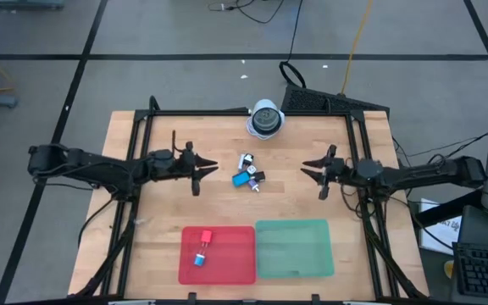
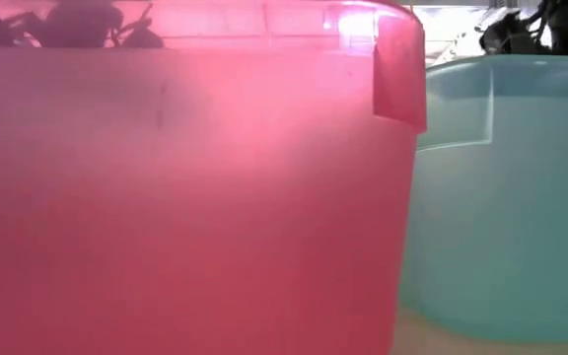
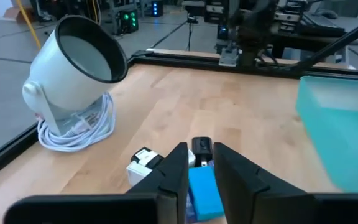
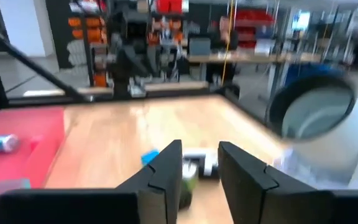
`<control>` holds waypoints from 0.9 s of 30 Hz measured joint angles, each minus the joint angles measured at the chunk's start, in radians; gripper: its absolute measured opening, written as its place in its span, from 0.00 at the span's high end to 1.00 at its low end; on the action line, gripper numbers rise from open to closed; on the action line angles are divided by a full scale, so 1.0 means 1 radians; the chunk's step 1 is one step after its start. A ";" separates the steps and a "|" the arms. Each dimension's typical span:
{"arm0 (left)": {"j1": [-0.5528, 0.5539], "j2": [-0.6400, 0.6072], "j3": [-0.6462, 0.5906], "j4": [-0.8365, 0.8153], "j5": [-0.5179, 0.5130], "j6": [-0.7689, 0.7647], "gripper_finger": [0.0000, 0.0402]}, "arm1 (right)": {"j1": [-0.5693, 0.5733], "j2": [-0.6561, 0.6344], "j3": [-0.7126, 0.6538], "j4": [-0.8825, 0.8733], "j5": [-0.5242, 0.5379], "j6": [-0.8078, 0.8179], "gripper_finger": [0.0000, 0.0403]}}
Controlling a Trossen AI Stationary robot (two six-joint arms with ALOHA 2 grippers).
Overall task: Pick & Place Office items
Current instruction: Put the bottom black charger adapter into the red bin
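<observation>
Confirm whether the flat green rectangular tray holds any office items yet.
No. In the high view the flat green rectangular tray is bare, while the flat red rectangular tray holds two small pieces.

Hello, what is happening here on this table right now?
Two robot arms are sorting small office items into trays. The left gripper and right gripper are both open, holding nothing, on either side of a cluster of items at mid-table. The red tray holds a red piece and a blue piece; the green tray holds nothing.
</observation>
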 joint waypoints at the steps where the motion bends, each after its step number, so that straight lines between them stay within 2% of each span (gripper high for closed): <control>1: 0.006 0.019 0.000 0.028 -0.001 0.004 0.83 | 0.000 0.026 0.000 -0.001 0.006 0.024 0.73; 4: 0.020 0.069 0.000 0.102 -0.031 -0.002 0.86 | 0.000 0.103 0.000 0.019 0.028 0.075 0.65; 7: 0.030 0.101 0.000 0.109 -0.068 -0.019 0.88 | 0.000 0.191 0.006 0.057 0.051 0.115 0.54; 12: 0.036 0.128 0.000 0.115 -0.122 -0.035 0.92 | -0.005 0.359 0.089 0.056 0.043 0.100 0.41; 15: 0.035 0.131 0.000 0.124 -0.121 -0.033 0.92 | -0.036 0.469 0.165 0.036 0.012 0.065 0.38; 18: 0.035 0.131 0.000 0.124 -0.134 -0.048 0.91 | -0.084 0.580 0.246 -0.002 -0.079 0.051 0.39; 20: 0.035 0.131 0.000 0.122 -0.185 -0.097 0.89 | -0.119 0.659 0.300 -0.024 -0.156 0.046 0.40; 24: 0.035 0.131 0.000 0.076 -0.251 -0.158 0.80 | -0.166 0.808 0.399 -0.078 -0.280 -0.046 0.40; 27: 0.035 0.131 0.000 0.066 -0.253 -0.185 0.71 | -0.182 0.909 0.464 -0.090 -0.300 -0.110 0.40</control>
